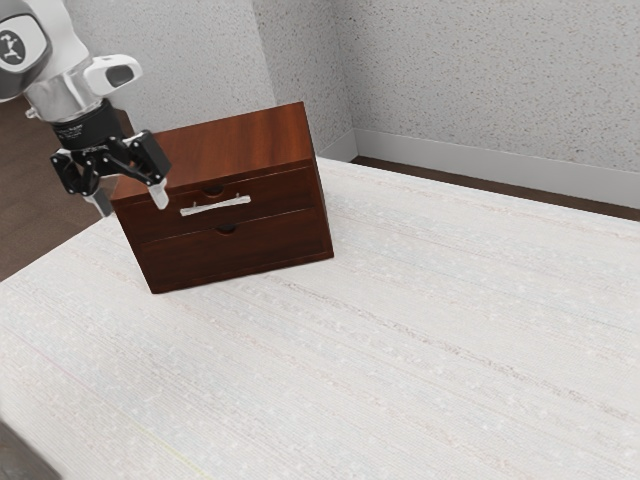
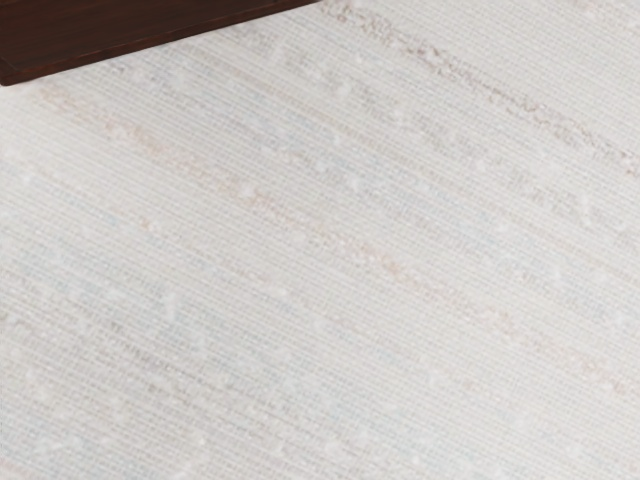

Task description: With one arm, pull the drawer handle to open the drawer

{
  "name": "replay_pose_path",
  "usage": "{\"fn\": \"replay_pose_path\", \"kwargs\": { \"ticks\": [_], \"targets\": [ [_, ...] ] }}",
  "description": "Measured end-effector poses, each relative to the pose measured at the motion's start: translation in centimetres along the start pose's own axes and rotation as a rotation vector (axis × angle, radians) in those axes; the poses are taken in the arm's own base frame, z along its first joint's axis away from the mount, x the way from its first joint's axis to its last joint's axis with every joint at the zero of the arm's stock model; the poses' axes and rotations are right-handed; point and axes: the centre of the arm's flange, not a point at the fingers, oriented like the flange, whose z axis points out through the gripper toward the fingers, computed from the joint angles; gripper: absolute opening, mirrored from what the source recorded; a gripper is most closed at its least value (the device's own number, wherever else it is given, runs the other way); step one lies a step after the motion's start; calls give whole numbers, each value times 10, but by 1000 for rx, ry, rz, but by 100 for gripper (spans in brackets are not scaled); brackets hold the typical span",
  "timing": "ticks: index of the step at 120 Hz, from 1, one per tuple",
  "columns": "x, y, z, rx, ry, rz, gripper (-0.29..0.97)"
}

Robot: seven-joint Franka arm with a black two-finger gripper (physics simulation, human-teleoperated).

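First, centre the spread tool (image 1: 115, 188) over the handle (image 1: 215, 205), pinch it squarely, then draw the drawer (image 1: 280, 193) straight out.

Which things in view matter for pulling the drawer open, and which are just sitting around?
For the job:
- gripper, open, by the cabinet's corner
- white drawer handle
- upper drawer that carries it
- wooden cabinet

Just there:
- lower drawer
- table
- grey wall
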Motion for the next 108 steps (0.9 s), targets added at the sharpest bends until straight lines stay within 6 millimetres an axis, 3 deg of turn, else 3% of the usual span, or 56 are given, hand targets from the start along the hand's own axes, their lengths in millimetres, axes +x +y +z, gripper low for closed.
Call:
{"fn": "replay_pose_path", "kwargs": {
  "ticks": [22,37,43,49,60,71,84,96,108],
  "targets": [
    [-1,4,-7,-2,15,10,68],
    [-35,23,-117,15,234,152,68],
    [-56,38,-145,23,286,267,68],
    [-74,75,-156,17,302,422,68],
    [-82,140,-137,-13,261,708,68],
    [-84,164,-122,5,231,897,68],
    [-68,163,-92,68,200,1043,68],
    [-36,147,-65,137,194,1143,68],
    [-13,123,-24,187,167,1216,68]
  ]
}}
